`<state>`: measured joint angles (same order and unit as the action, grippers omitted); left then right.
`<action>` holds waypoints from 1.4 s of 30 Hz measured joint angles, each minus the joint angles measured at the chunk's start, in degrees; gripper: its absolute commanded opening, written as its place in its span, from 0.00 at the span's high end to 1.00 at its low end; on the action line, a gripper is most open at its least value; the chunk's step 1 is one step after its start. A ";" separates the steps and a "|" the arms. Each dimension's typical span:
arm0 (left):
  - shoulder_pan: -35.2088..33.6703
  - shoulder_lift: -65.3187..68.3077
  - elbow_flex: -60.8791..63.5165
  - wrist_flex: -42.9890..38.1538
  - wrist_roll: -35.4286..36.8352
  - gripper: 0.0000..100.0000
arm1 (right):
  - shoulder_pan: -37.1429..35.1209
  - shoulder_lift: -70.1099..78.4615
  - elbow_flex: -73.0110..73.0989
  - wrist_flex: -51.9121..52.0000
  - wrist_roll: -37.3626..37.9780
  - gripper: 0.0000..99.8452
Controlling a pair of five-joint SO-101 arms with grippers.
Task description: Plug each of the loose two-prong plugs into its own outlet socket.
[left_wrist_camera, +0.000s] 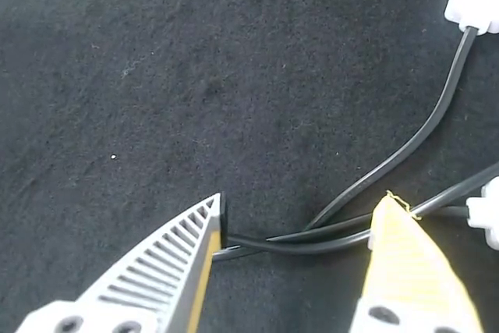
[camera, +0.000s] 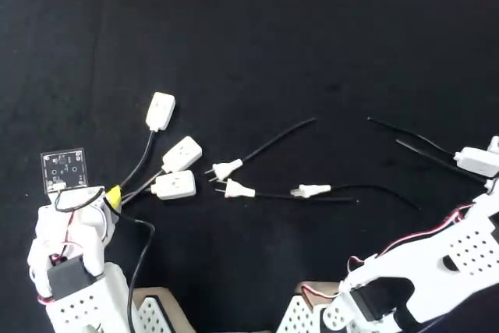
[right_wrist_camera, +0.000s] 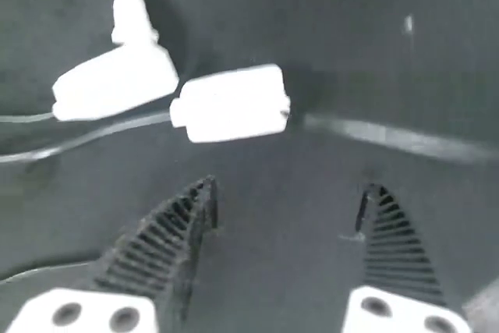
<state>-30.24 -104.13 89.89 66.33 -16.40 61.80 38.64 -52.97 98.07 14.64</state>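
The right arm is cut off at the edge of the high view. From its wrist, the right gripper is seen spread wide and empty. Just beyond its tips 2 white blocks lie blurred, and plug or socket cannot be told. The left gripper is also held wide, with black cords running across the gap between its fingers. 3 sockets are fanned out just beyond it on the black cloth. 3 plugs lie loose farther out, well apart from both grippers. The 2 nearer plugs are laid with prongs toward the sockets; the 3rd's prongs are too small to judge.
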 measured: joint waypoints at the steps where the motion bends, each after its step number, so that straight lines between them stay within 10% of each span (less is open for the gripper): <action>1: 0.00 0.00 0.00 0.00 0.00 0.70 | 0.00 -0.09 -1.14 0.62 -2.55 0.75; 12: 0.00 0.00 0.00 0.00 0.00 0.70 | -9.93 -20.75 26.46 0.97 -11.08 0.77; 29: 0.00 0.00 0.00 0.00 0.00 0.70 | -54.15 -50.99 88.00 -19.69 -40.00 0.85; 42: 0.00 0.00 0.00 0.00 0.00 0.70 | -57.93 -50.99 96.00 -30.68 -49.14 0.85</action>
<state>-30.24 -104.13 89.89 66.33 -16.40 3.87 -12.35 43.03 67.38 -34.51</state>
